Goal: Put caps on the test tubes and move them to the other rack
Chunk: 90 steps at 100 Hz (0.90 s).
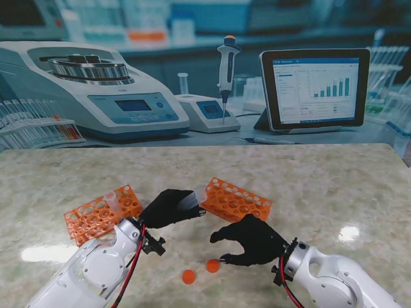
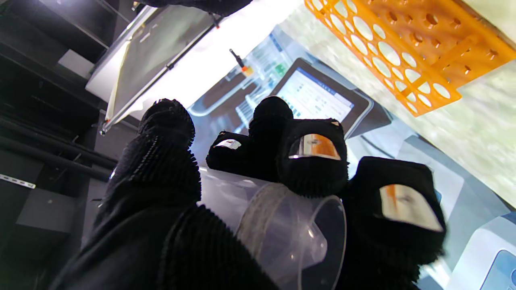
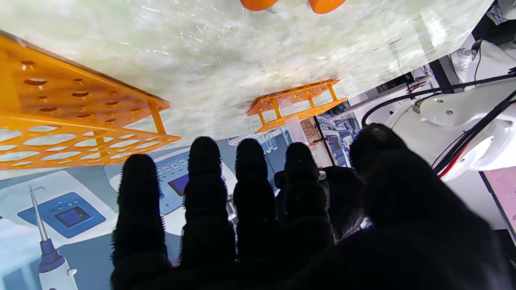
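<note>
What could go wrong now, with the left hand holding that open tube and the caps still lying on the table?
1. The tube lies roughly sideways in the left hand with its mouth uncapped, so it could slip or turn when a cap is pressed on.
2. The two orange caps lie flat on the table; the open right hand may struggle to pinch one and could push it away.
3. The right rack sits close to the tube, so it could be bumped.

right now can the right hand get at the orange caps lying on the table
Probably yes. The right hand is open and holds nothing, and the two orange caps lie bare on the table just beside its fingertips, nothing between. The left hand is busy holding a tube.
</note>
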Tool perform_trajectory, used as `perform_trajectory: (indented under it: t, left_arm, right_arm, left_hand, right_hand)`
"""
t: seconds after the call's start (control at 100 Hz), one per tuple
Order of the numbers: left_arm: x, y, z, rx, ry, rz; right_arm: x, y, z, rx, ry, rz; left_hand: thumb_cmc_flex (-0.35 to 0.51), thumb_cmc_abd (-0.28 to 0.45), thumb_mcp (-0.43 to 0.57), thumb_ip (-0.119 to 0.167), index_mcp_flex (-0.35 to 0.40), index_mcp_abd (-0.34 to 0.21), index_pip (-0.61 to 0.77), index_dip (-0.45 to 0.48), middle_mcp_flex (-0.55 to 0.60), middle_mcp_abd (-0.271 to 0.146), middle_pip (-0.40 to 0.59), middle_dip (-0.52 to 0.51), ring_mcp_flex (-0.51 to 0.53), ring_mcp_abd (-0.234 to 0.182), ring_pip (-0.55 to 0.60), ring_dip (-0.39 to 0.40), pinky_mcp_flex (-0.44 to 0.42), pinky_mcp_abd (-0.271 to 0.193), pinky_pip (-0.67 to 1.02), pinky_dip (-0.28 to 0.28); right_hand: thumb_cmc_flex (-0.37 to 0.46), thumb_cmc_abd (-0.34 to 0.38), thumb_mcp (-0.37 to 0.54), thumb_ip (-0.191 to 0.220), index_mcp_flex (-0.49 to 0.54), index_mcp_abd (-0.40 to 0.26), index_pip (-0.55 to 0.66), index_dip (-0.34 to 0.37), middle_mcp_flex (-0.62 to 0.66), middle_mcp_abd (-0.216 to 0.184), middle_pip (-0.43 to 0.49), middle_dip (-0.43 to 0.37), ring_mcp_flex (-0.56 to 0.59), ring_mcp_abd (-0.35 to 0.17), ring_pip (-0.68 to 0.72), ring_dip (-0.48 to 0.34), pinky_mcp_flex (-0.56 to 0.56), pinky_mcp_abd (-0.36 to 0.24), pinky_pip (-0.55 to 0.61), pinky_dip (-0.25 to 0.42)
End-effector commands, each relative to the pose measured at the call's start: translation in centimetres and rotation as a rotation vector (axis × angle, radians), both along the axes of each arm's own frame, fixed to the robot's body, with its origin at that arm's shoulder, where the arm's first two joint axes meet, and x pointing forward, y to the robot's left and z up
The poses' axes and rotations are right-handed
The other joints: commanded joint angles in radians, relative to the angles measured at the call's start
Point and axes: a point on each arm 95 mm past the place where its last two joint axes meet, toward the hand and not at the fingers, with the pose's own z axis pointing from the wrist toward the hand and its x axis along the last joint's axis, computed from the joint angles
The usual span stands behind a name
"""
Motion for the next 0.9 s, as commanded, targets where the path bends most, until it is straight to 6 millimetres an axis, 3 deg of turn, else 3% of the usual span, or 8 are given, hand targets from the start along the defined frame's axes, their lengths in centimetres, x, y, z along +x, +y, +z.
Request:
perform_trajectory:
  t: [0.0,0.46,0.89]
  left_arm:
    - [-0.1,0.1,0.1,0.012,-0.002,0.003]
    - [-0.3,0.7,0.3,0.027,0.015,-0.01]
    - [-0.4,1.0,0.4,0.028,0.002,-0.01]
  right_arm:
    - [-0.3,0.4,-0.2,-0.01,0.009,0.016]
    - [-0.8,2.3,-1.0,-0.076,0.003,0.089]
    - [-0.9,3.6,-1.8,-0.152,0.0,0.146]
  left_hand:
    - [0.024,0.054,0.066,0.036,0.047,0.031,0.12,0.062,0.09,-0.104,0.046,-0.008,0.081,-0.095,0.071,-0.007,0.046,-0.075,0.187,0.012]
    - [0.019,0.062,0.066,0.036,0.039,0.018,0.111,0.061,0.085,-0.101,0.037,-0.015,0.079,-0.092,0.073,-0.022,0.045,-0.086,0.186,0.013]
    - [0.019,0.066,0.064,0.034,0.035,0.011,0.109,0.065,0.078,-0.1,0.037,-0.013,0.077,-0.074,0.063,-0.024,0.042,-0.048,0.166,0.003]
  right_hand:
    - [-0.013,-0.05,0.033,0.001,0.016,0.024,0.012,0.013,0.031,0.018,0.018,0.018,0.032,0.001,0.056,0.022,0.004,-0.021,0.02,0.02]
    - [-0.036,-0.193,0.204,-0.029,0.067,0.046,0.047,0.117,0.056,0.025,0.133,0.225,0.08,-0.009,0.139,0.179,0.045,-0.061,0.07,0.115]
    - [-0.033,-0.249,0.249,-0.036,0.081,0.036,0.068,0.18,0.057,0.018,0.189,0.313,0.098,-0.017,0.179,0.242,0.066,-0.078,0.09,0.151]
